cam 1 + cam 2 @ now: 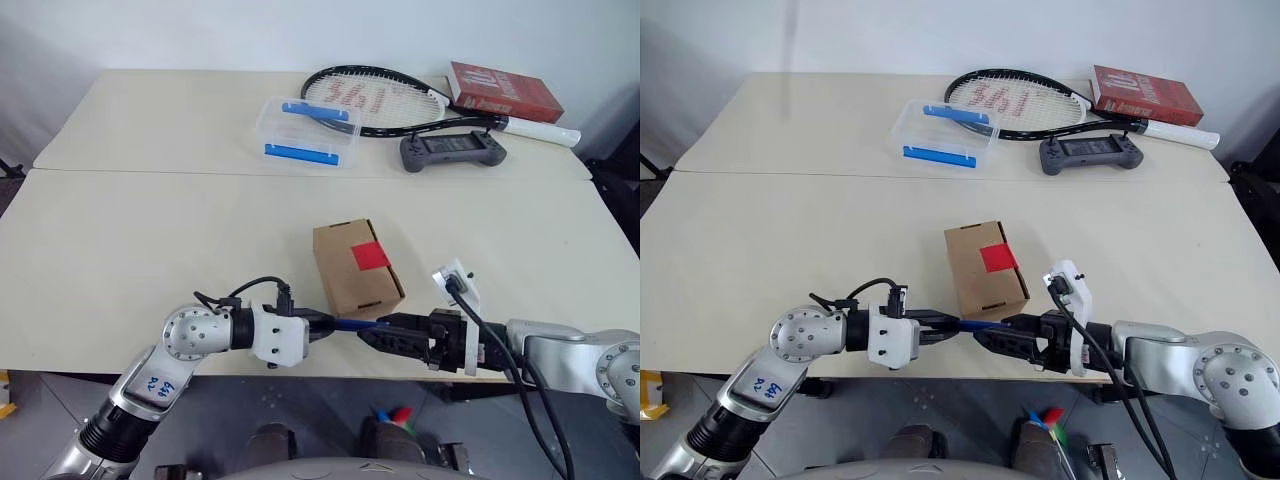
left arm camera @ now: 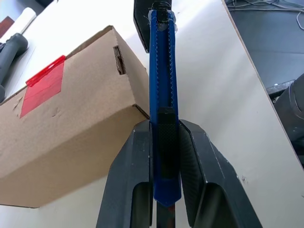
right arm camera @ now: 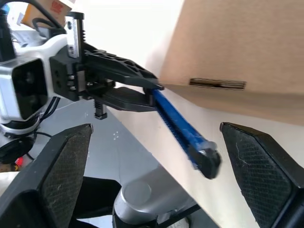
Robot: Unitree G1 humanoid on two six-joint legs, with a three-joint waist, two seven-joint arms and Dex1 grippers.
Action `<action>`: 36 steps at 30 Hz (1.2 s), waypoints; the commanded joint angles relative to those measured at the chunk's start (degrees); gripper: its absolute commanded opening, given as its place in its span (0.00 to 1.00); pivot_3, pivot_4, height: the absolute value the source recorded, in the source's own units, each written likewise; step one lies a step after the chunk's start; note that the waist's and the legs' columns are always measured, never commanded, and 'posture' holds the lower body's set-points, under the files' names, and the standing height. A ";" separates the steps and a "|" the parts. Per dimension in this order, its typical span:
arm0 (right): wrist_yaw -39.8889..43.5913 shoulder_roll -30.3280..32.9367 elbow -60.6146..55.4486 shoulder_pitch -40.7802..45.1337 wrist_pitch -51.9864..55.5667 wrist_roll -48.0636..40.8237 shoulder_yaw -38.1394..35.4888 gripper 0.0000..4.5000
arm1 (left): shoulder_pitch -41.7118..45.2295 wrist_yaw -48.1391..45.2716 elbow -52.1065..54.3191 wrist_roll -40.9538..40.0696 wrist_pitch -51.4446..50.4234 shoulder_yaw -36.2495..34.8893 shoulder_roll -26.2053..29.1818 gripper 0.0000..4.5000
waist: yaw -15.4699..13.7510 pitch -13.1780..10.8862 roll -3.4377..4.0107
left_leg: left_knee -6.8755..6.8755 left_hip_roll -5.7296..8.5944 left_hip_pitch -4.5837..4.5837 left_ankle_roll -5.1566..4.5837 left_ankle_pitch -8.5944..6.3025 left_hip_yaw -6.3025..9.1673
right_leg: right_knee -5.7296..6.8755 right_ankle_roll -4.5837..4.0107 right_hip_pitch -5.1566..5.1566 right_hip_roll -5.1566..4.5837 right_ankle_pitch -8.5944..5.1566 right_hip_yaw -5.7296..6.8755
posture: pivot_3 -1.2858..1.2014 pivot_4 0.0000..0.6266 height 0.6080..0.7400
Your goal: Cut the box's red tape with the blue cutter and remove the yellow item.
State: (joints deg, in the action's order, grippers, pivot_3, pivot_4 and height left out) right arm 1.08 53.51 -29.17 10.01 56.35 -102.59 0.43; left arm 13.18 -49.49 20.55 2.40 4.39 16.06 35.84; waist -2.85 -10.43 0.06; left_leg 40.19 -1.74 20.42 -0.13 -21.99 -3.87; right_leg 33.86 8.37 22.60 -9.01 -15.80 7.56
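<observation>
Blue cutter (image 2: pixel 162 95) clamped in left gripper (image 2: pixel 164 156), beside box (image 1: pixel 357 266)

hidden: box (image 1: pixel 357 265) contents | cut off: blue cutter (image 2: pixel 161 109) tip

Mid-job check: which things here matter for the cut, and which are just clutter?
Job: box; red tape; blue cutter, shut in left gripper; right gripper, open.

Clutter: clear case; racket; controller; red book.

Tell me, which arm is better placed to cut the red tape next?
Probably left: the left gripper is shut on the blue cutter beside the box, while the right gripper is open around the cutter's tip, holding nothing.
</observation>
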 commanded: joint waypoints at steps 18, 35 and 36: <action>7.64 -4.61 3.74 2.57 2.52 5.10 0.85 0.72 | 0.65 0.32 0.32 -0.68 2.79 -0.41 -1.58 0.09 | 0.03 0.00 0.00 | 0.00 -0.02 0.01 0.00 0.00 0.00 | 0.00 0.00 0.01 0.02 0.00 0.01 | 0.52 0.24 1.00; 9.54 -7.80 7.42 4.13 5.18 7.26 1.08 0.33 | 0.78 0.17 -0.37 -0.82 4.85 -0.32 -1.93 0.09 | 0.09 0.00 0.00 | 0.00 -0.02 0.01 0.00 0.00 0.00 | 0.01 0.00 0.01 0.02 0.00 0.01 | 0.52 0.24 1.00; 9.70 -7.97 7.40 4.05 5.50 7.42 1.33 0.33 | 0.82 0.22 -0.36 -0.75 4.85 -0.34 -1.93 0.09 | 0.09 0.00 0.00 | 0.00 -0.02 0.01 0.00 0.00 0.00 | 0.01 0.00 0.01 0.02 0.00 0.01 | 0.52 0.24 1.00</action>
State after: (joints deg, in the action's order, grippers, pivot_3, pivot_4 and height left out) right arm 9.65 46.06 -21.55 13.66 61.41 -94.91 2.23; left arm 13.39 -49.52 19.32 2.33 8.23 16.02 34.30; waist -2.76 -10.43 0.06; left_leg 40.19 -1.76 20.43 -0.13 -21.99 -3.87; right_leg 33.87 8.37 22.62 -8.99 -15.79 7.56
